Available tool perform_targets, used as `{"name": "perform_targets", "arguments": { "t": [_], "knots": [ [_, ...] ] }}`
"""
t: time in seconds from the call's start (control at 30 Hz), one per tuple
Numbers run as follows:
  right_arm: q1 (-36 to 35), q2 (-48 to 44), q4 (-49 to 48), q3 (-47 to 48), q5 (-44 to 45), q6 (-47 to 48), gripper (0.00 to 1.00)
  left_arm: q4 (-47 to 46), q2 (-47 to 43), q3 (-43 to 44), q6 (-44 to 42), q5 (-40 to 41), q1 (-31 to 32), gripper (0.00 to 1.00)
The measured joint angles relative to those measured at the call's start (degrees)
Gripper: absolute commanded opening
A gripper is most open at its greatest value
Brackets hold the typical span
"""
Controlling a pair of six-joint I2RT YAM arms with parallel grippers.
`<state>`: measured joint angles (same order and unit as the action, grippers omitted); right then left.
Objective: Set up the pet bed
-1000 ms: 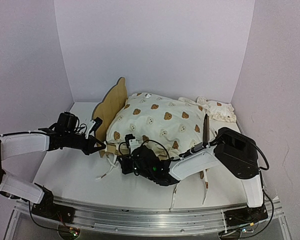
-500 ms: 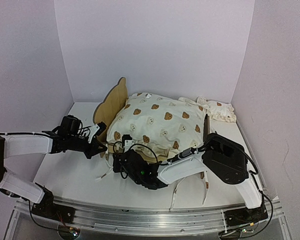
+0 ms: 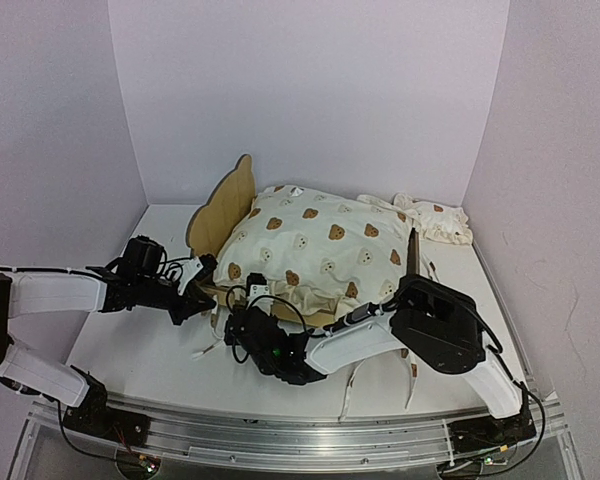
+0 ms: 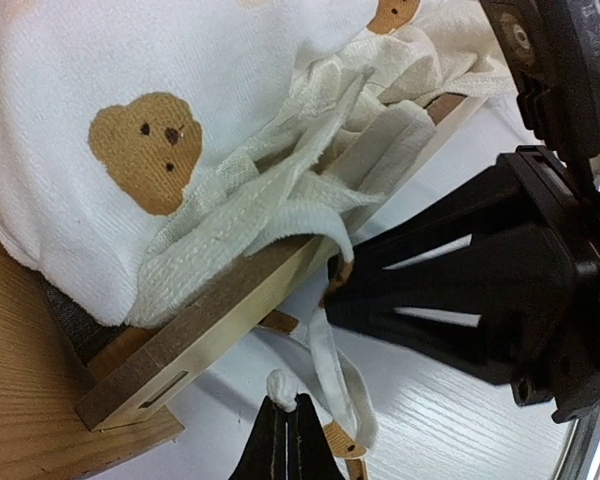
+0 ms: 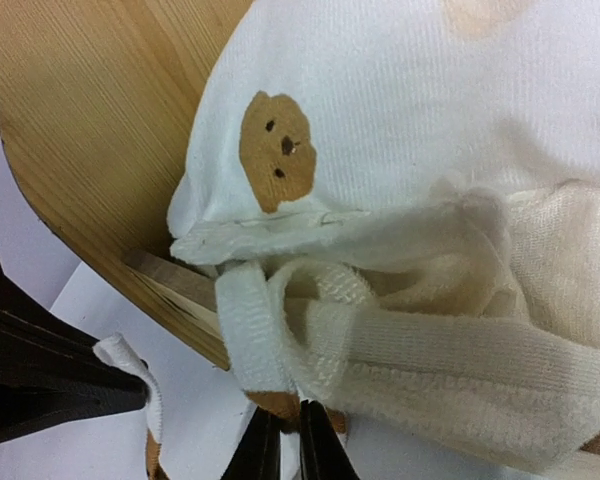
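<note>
Both grippers at pet bed [image 3: 223,205] front-left corner, on the cushion ties.
Bed sits mid-bench [image 3: 130,350]; bear-print cushion [image 3: 320,240] on top spills over the bed's front rail [image 4: 230,300]. Left gripper [image 4: 285,428] jaws pressed together on a loose tie string [image 4: 323,355] just off the rail. Right gripper [image 5: 285,440] jaws nearly together, pinching a bunched tie strap [image 5: 250,330] under the rail edge. Grippers close together; white bench shows left of bed.

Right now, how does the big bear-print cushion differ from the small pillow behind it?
The cushion is much larger than the pillow. The cushion lies on the pet bed; the pillow sits beyond it, far right. The cushion trails tie strings; the pillow has a ruffled edge. Both are cream with brown bears.
</note>
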<state>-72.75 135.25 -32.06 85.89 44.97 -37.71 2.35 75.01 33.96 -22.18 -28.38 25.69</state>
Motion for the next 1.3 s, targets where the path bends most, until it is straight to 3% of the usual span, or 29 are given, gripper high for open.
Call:
{"name": "perform_targets", "arguments": {
  "t": [0.2,0.5,0.73,0.97,1.17,1.23,1.3],
  "knots": [
    [0.13,-0.03,-2.46,-1.59,-1.85,4.87,0.00,-1.78,0.32,-0.46,-4.40,-0.67,0.53,0.00],
    [0.68,-7.23,-9.05,-13.72,-18.48,12.36,0.00,-4.00,4.48,-0.48,-17.99,-2.23,1.22,0.00],
    [1.50,-9.03,-13.95,-15.21,-27.20,14.38,0.00,-4.04,8.67,-0.33,-28.88,-3.61,2.27,0.00],
    [2.95,-9.04,-15.15,-15.86,-30.93,13.92,0.17,-5.87,13.37,1.43,-36.61,-5.01,3.19,0.00],
    [3.61,-10.59,-14.41,-19.87,-32.90,14.43,0.45,-6.97,15.52,2.10,-41.28,-7.44,3.19,0.00],
    [3.63,-12.16,-13.23,-21.41,-33.96,15.33,0.48,-6.92,16.20,2.10,-42.41,-8.04,3.19,0.00],
    [3.62,-14.67,-11.86,-23.30,-35.44,16.18,0.45,-6.89,16.67,2.10,-43.46,-8.39,3.19,0.00]
  ]
}}
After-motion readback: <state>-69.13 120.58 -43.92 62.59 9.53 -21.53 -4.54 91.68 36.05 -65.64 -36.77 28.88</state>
